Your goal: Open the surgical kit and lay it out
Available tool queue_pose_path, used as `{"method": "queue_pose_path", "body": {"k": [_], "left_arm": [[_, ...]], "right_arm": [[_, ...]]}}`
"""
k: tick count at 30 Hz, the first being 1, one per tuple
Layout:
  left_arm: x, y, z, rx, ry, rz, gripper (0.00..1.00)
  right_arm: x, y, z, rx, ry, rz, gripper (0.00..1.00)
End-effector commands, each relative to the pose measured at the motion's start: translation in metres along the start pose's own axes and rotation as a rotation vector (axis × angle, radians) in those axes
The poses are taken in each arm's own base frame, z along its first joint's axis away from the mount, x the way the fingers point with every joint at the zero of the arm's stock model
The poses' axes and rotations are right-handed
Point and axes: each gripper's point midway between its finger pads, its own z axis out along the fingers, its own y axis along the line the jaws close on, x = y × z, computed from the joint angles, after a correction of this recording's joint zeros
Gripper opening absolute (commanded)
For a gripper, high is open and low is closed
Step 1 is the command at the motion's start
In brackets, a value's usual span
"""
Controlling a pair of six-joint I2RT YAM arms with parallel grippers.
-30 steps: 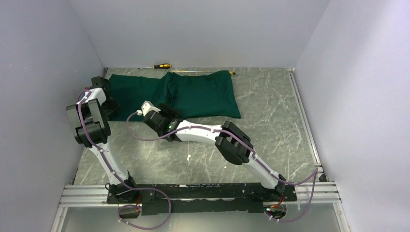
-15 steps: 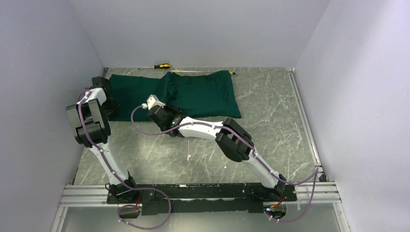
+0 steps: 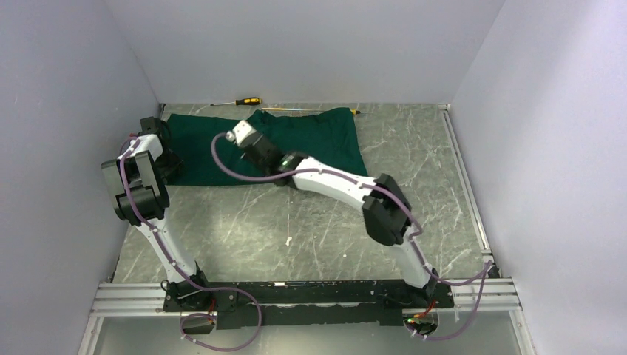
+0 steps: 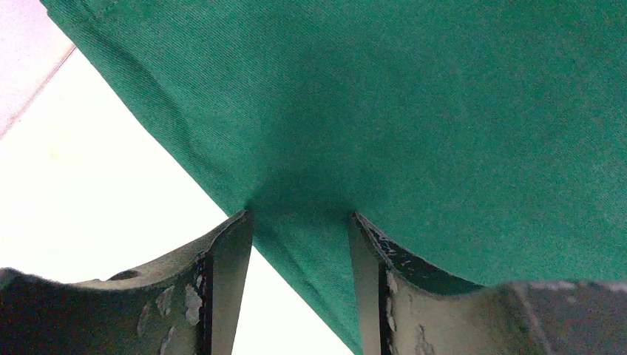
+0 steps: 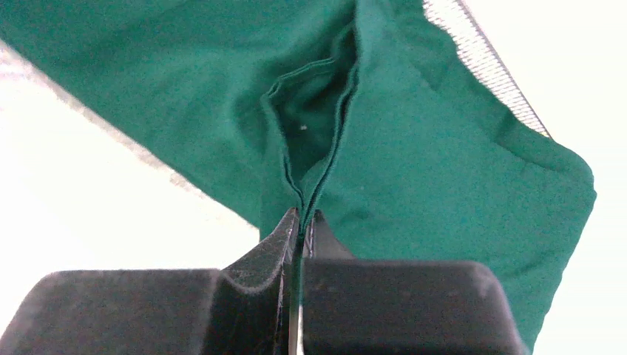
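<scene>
The surgical kit's dark green cloth (image 3: 318, 144) lies at the back of the table, still wrapped; no instruments show. My right gripper (image 3: 250, 148) hangs over the cloth's left-middle, and in the right wrist view it (image 5: 302, 214) is shut on a thin raised fold of the cloth (image 5: 414, 170). A strip of silver mesh (image 5: 484, 63) peeks out past the cloth's far edge. My left gripper (image 3: 168, 157) rests at the cloth's left end. In the left wrist view its fingers (image 4: 301, 216) stand apart, tips down on the cloth (image 4: 414, 111), with the hem running between them.
A yellow-and-black screwdriver (image 3: 244, 100) lies by the back wall, and a second thin one (image 3: 310, 110) runs along the cloth's rear edge. Grey walls close in on the left, back and right. The arms' base rail (image 3: 296, 292) spans the near edge.
My right gripper has shut on the cloth's near edge and lifted that fold. The left arm has not moved.
</scene>
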Motion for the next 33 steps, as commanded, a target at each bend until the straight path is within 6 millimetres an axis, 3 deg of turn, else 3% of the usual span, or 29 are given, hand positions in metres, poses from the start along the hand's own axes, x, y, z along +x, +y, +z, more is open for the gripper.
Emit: {"method": "queue_pose_path", "body": {"k": [1,8,14,17,21,24,28,29,30,32,33], "left_arm": [[0.02,0.013,0.024,-0.071,0.056,-0.001,0.56],[0.018,0.008,0.024,-0.048,0.055,-0.001,0.56],[0.019,0.005,0.024,-0.026,0.061,-0.001,0.56],[0.017,0.003,0.023,-0.02,0.058,0.003,0.56],[0.013,0.003,0.021,-0.019,0.048,0.006,0.56],[0.009,0.003,0.02,-0.014,0.044,0.002,0.56],[0.007,0.002,0.019,-0.011,0.039,0.0,0.56],[0.006,0.002,0.019,-0.012,0.038,-0.001,0.56],[0.006,0.002,0.019,-0.013,0.038,-0.001,0.56],[0.005,0.002,0.018,-0.014,0.038,0.0,0.56],[0.005,0.003,0.018,-0.017,0.036,-0.003,0.56]], "right_arm": [[-0.046,-0.06,-0.037,-0.092,-0.129,0.226,0.0],[-0.012,-0.122,-0.025,-0.061,-0.059,0.413,0.0],[0.06,-0.221,-0.027,0.127,0.036,0.496,0.0],[0.109,-0.281,-0.037,0.269,0.105,0.509,0.0],[0.184,-0.365,-0.068,0.512,0.196,0.558,0.0],[0.255,-0.42,-0.1,0.76,0.287,0.567,0.0],[0.365,-0.464,-0.139,1.018,0.497,0.58,0.0],[0.382,-0.466,-0.14,1.018,0.556,0.598,0.11],[0.39,-0.467,-0.142,1.027,0.603,0.619,0.31],[0.384,-0.47,-0.147,1.035,0.612,0.669,0.62],[0.373,-0.469,-0.145,0.995,0.564,0.712,0.71]]}}
